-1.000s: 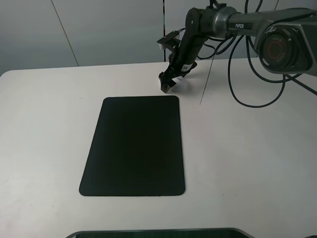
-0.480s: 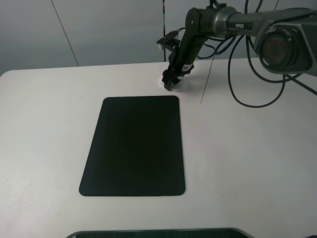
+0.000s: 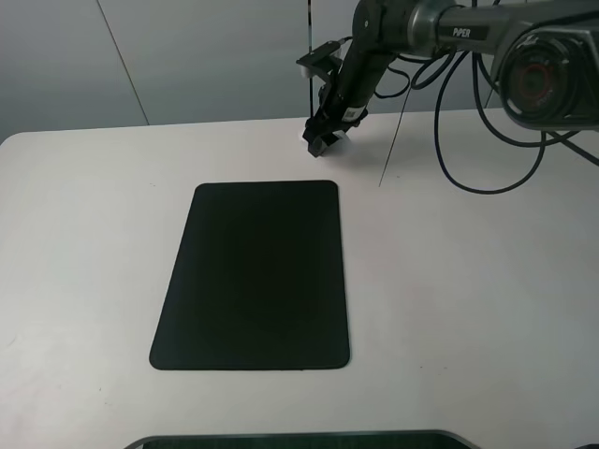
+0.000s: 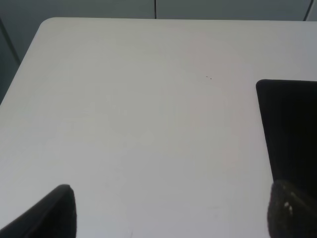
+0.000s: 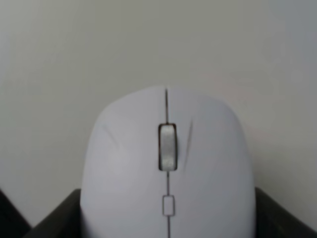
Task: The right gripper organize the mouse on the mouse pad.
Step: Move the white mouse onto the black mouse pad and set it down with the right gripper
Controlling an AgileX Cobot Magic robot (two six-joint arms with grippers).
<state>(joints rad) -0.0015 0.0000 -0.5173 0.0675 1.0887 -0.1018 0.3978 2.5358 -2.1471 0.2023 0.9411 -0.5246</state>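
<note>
My right gripper (image 3: 321, 143) is beyond the far right corner of the black mouse pad (image 3: 253, 276), and its black fingers are closed on the sides of the white mouse (image 3: 311, 138). In the right wrist view the mouse (image 5: 167, 168), with its grey scroll wheel, fills the space between the two fingers (image 5: 47, 218). I cannot tell whether the mouse touches the table. The pad has nothing on it. My left gripper (image 4: 173, 218) is open over bare table, and the pad's corner (image 4: 290, 129) lies beside it.
The white table (image 3: 468, 299) extends around the pad. Black cables (image 3: 468, 182) hang from the right arm over the far right of the table. A dark edge (image 3: 299, 440) runs along the front of the view.
My right gripper has moved with the mouse away from the pad's far edge, towards the back of the table or upward. The pad has not moved.
</note>
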